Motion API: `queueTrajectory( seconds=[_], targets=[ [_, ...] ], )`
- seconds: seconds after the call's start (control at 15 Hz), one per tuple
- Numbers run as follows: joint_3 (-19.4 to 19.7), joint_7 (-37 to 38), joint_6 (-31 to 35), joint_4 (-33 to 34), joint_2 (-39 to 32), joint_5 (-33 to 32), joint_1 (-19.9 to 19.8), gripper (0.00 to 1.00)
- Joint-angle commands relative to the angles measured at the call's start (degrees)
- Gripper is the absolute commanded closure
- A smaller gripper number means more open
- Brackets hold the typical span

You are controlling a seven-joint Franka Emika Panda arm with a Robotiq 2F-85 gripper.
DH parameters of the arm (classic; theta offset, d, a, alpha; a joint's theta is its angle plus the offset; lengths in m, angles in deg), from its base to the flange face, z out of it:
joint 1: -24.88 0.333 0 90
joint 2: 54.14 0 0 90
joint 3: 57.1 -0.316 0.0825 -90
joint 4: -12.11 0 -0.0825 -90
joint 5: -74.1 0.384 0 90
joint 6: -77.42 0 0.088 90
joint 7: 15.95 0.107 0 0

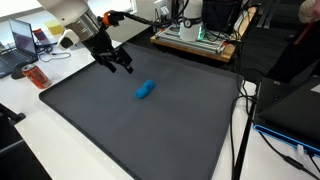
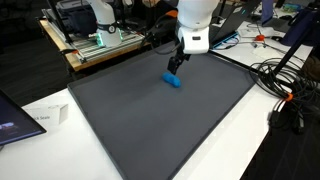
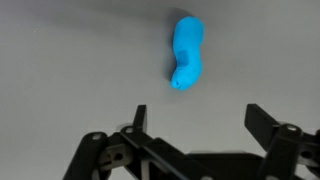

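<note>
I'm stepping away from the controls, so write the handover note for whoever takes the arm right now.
Gripper: open, holding nothing, hanging well above the dark grey mat.
Blue oblong piece: lies flat on the mat. In the wrist view it is ahead of the open jaws, not between them, and touches neither finger.
Done: the piece is in the wrist view.
Left: no contact and no grip yet. The piece is not lined up between the fingers.

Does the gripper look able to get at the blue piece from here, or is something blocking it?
Probably yes. The gripper is open and hangs above the grey mat, and the blue piece lies alone ahead of it, with nothing between them.
</note>
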Motion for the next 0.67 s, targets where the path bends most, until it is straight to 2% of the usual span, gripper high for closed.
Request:
queueTrajectory(
  seconds=[0.0,0.33,0.6],
  targets=[
    [-1.9,-7.9,0.7,-1.6,0.5,5.3,-4.2,0.00],
    [-2.5,-17.2,2.5,-4.8,0.9,9.4,-7.8,0.00],
    [-3.0,-25.9,8.4,-9.0,1.3,11.9,-9.9,0.00]
  ],
)
